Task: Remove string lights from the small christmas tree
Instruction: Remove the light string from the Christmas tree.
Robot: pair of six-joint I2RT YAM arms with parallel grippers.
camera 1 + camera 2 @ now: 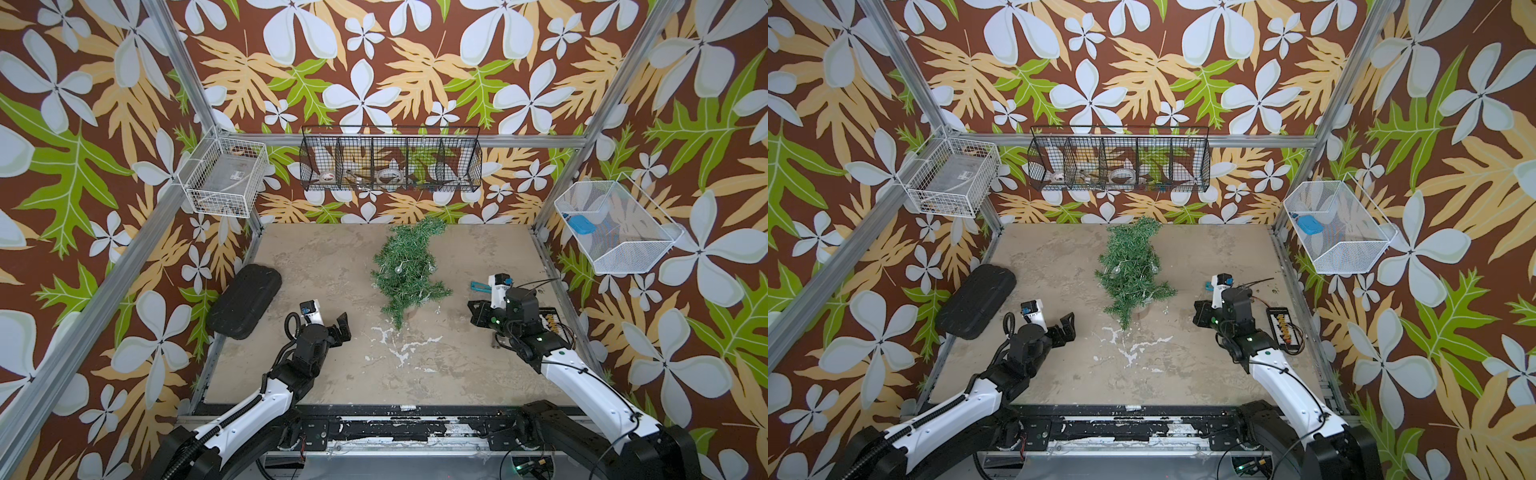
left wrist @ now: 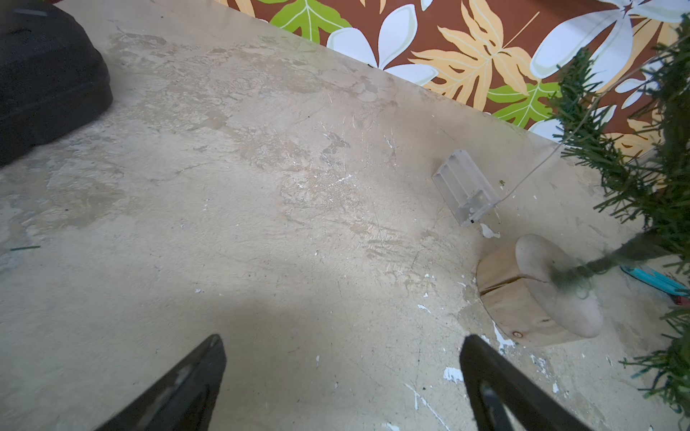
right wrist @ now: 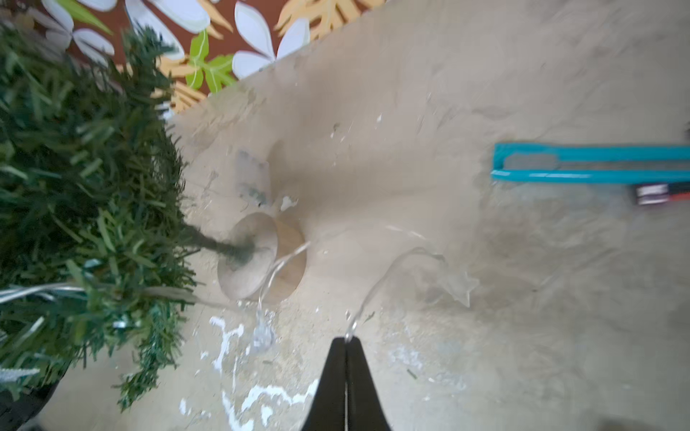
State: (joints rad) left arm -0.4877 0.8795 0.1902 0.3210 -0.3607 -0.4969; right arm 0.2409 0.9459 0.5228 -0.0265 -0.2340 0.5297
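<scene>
Black right gripper [image 3: 346, 340], low, apparently pinches string lights [image 3: 453, 284].

Small christmas tree [image 1: 405, 266], dark green, upright on round wooden base [image 2: 522, 317], mid-table [image 1: 316, 266] toward back edge; string lights [image 3: 456, 286], thin clear wire with globe and star bulbs, partly draped through branches, partly trailing onto table beside base, one strand pinched in right gripper [image 3: 347, 341].

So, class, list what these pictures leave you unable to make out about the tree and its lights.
Both top views: how the string lights wind through the small christmas tree, hidden by needles.
Right wrist view: turquoise tool, cut off by the edge.
Top views: black basket contents, too small.
</scene>
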